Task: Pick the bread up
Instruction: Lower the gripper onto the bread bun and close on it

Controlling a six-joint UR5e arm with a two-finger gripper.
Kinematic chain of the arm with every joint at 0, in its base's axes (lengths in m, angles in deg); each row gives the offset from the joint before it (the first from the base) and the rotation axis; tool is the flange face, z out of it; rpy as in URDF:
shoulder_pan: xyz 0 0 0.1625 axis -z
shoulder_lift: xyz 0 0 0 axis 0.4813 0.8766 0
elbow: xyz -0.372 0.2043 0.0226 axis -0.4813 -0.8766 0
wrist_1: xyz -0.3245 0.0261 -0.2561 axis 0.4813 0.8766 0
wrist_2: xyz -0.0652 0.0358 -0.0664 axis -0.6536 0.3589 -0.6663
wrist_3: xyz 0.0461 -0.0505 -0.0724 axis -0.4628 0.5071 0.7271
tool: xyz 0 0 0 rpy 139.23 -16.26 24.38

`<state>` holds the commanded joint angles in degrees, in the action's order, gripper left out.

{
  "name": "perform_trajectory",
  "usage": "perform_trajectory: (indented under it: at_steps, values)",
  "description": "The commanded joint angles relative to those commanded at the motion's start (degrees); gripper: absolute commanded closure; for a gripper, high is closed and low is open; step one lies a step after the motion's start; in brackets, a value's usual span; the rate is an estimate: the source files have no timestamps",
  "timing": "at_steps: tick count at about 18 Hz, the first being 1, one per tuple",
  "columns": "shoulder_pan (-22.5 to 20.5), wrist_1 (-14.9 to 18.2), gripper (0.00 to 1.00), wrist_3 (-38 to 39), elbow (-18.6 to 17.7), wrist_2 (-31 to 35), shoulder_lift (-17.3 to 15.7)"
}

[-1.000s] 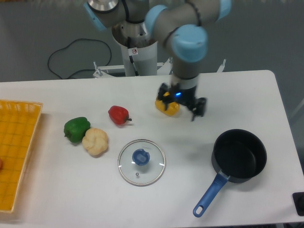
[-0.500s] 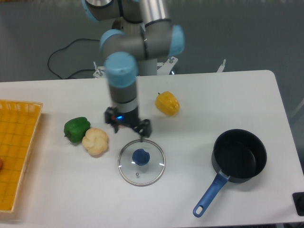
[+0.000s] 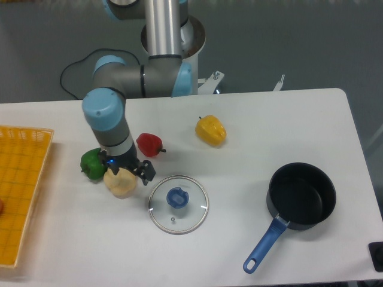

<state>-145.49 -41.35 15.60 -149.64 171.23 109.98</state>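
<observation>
The bread [image 3: 122, 183] is a pale cream, lumpy bun on the white table, left of centre, touching the green pepper [image 3: 92, 164]. My gripper [image 3: 124, 170] hangs directly over the bread's upper part, with its dark fingers [image 3: 145, 171] spread above it. The jaws look open above the bun and the bun rests on the table. The gripper covers part of the green pepper and the top of the bread.
A red pepper [image 3: 149, 144] lies just right of the gripper. A yellow pepper [image 3: 210, 131] sits farther right. A glass lid [image 3: 178, 204] with a blue knob lies right of the bread. A black pot [image 3: 300, 197] with a blue handle stands at right. An orange basket [image 3: 21, 191] is at the left edge.
The arm swept left across the table, from the yellow pepper past the red pepper, and now stands over the bread. The objects have not moved.
</observation>
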Motion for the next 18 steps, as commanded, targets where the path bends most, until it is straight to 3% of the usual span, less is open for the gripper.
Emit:
perform_trajectory:
  at_steps: [4,14,16,18]
  values:
    - [0.4,-3.3,0.01,-0.4,-0.7,-0.3,1.8]
    - [0.2,-3.5,0.02,-0.7,-1.1,-0.4,2.9]
    - [0.0,-3.5,0.12,-0.8,-1.1,-0.4,3.0]
    - [0.0,-3.5,0.36,-0.9,-1.0,-0.5,2.9]
